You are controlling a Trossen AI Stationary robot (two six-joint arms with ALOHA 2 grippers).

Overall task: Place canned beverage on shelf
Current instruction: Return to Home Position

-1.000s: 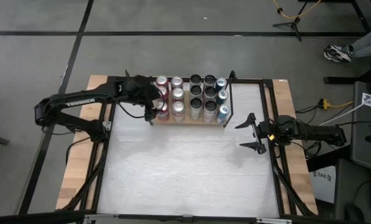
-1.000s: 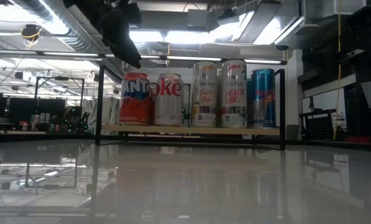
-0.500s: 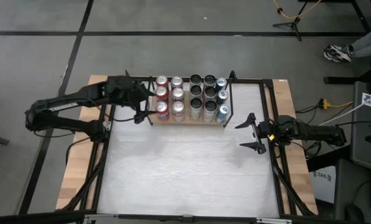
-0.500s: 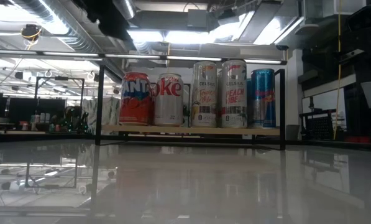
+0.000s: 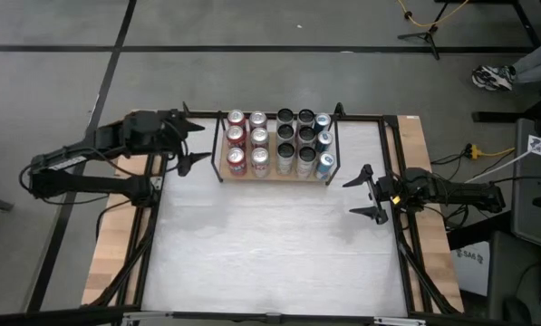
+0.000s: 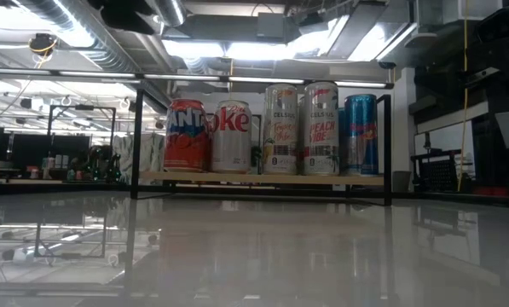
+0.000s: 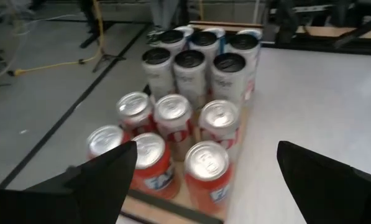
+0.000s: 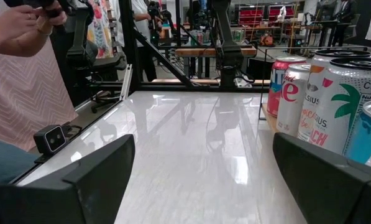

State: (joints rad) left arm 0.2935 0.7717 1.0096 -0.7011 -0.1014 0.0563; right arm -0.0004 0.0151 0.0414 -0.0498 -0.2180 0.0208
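The shelf point(image 5: 279, 177), a light-wood board with black rod uprights, stands at the table's far middle and carries several upright cans in rows. Red and orange cans point(image 5: 236, 161) fill its left end, with black-and-white cans in the middle and blue ones point(image 5: 324, 165) at the right. The low view shows the front row point(image 6: 186, 135) standing on the board point(image 6: 263, 179). My left gripper point(image 5: 198, 143) hovers open, left of the shelf and above can height, facing the cans point(image 7: 207, 168). My right gripper point(image 5: 350, 199) waits open at the table's right edge point(image 8: 204, 143).
White tabletop point(image 5: 270, 254) spreads in front of the shelf. Black frame rails point(image 5: 152, 217) run along the table's sides. A small black camera point(image 8: 48, 140) sits at the table's near edge. A person point(image 8: 17, 74) stands beyond that edge. My left arm shows dark at the top of the low view point(image 6: 126, 13).
My left gripper has drawn back from the shelf's left end toward the table's left edge and has risen, staying open. In the low view it has gone up out of sight. The cans have kept their places.
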